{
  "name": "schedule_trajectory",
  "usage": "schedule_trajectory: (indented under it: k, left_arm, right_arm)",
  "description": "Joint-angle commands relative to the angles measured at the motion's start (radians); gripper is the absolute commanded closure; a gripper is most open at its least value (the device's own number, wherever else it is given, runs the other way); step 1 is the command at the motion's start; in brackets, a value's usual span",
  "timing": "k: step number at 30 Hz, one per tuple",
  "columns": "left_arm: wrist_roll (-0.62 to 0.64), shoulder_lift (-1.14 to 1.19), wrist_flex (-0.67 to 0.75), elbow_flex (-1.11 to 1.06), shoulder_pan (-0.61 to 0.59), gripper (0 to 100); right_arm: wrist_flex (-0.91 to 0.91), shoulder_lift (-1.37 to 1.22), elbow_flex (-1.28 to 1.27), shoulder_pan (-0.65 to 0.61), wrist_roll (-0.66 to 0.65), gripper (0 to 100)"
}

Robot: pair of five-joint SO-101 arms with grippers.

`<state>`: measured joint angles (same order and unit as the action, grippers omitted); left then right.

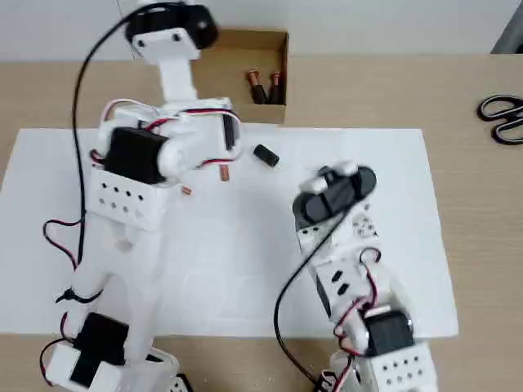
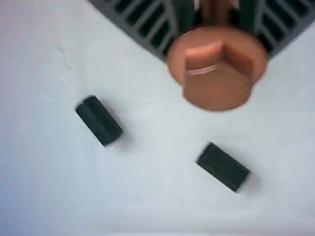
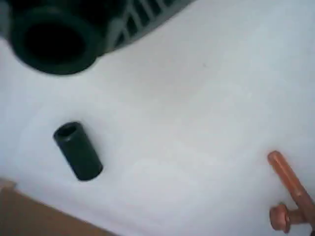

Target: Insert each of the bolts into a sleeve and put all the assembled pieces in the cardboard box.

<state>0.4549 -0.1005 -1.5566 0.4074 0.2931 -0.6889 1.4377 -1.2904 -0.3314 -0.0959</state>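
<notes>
My left gripper (image 1: 225, 160) hangs over the white paper, shut on a copper bolt (image 2: 216, 69) whose head faces the left wrist camera. Below it lie two black sleeves (image 2: 98, 120) (image 2: 222, 167). A second copper bolt (image 1: 186, 190) lies on the paper beside the left arm. My right gripper (image 1: 333, 193) sits mid-paper, shut on a black sleeve (image 3: 54, 42) with its bore showing. A loose sleeve (image 1: 265, 155) (image 3: 78, 151) lies between the grippers. The cardboard box (image 1: 278, 45) at the back holds two assembled pieces (image 1: 265, 86).
A white paper sheet (image 1: 245, 269) covers the wooden table. Scissors (image 1: 502, 118) lie at the far right on bare wood. Cables trail from both arms along the front. A copper bolt (image 3: 290, 184) shows beyond the loose sleeve in the right wrist view.
</notes>
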Motion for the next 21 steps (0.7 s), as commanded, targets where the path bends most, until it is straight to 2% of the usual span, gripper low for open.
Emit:
schedule_trajectory:
  k: [1,5,8,14,21]
  left_arm:
    - [-0.017,-0.017,0.026,0.045,0.066,99]
    - [-0.063,-0.017,0.038,0.044,0.112,99]
    - [-0.068,-0.017,0.081,0.044,0.115,99]
    - [-0.068,-0.037,0.147,0.047,0.118,99]
    - [-0.098,-0.353,0.124,-0.042,0.118,99]
  right_arm:
    - [0.081,0.205,-0.133,-0.004,-0.005,99.4]
    - [0.051,0.392,-0.269,-0.004,-0.006,99.5]
    - [-0.007,0.358,-0.261,-0.005,0.005,99.5]
    - [-0.024,0.357,-0.244,-0.012,0.169,99.5]
    - [-0.025,0.36,-0.25,-0.119,0.169,99.5]
